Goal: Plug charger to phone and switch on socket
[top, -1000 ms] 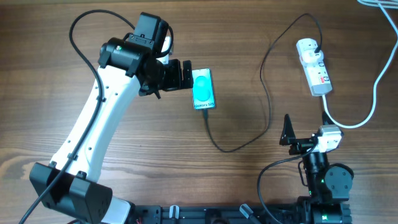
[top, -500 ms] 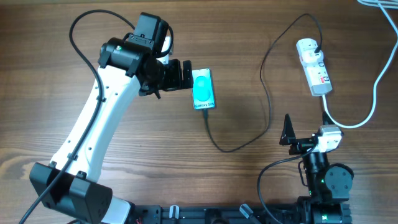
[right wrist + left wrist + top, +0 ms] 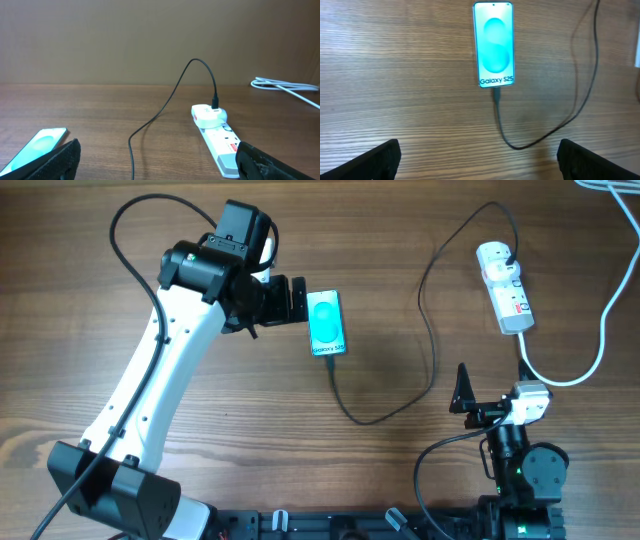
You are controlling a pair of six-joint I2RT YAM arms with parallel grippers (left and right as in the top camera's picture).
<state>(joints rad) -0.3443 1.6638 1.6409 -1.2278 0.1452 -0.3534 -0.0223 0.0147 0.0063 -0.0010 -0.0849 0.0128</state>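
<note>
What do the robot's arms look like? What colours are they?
The left arm is a long white tube with black joints and a thin black cable looping beside it. The right arm is mostly black with a small white block. The left end effector and right end effector both have black fingers.
</note>
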